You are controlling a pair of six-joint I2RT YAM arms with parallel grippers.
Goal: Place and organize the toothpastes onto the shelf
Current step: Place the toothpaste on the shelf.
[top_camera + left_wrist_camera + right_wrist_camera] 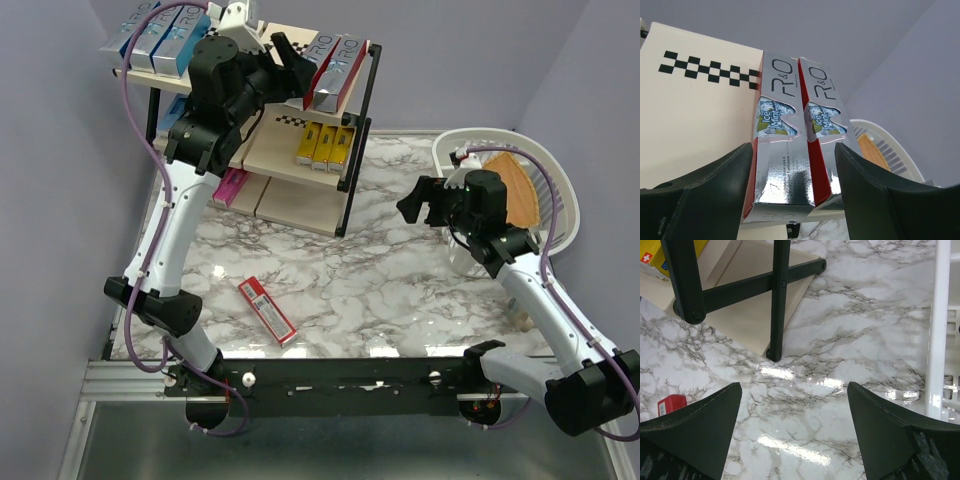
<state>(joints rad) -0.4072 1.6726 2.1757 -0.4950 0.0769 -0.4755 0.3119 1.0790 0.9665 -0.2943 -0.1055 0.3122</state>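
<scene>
Red toothpaste box (267,310) lies on the desk (400,290), long axis slanting far-left to near-right, on the left arm's side. Left jaws sit at the shelf (690,115), spread astride two silver boxes (785,175); right jaws hang spread, empty, by the basket (560,200).

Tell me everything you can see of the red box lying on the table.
The red box is a long, narrow, seemingly cardboard carton with a white printed panel near its far end. It lies flat and diagonal on the marble table, left of centre, toward the near edge, apart from the shelf. Only the table touches it.
</scene>
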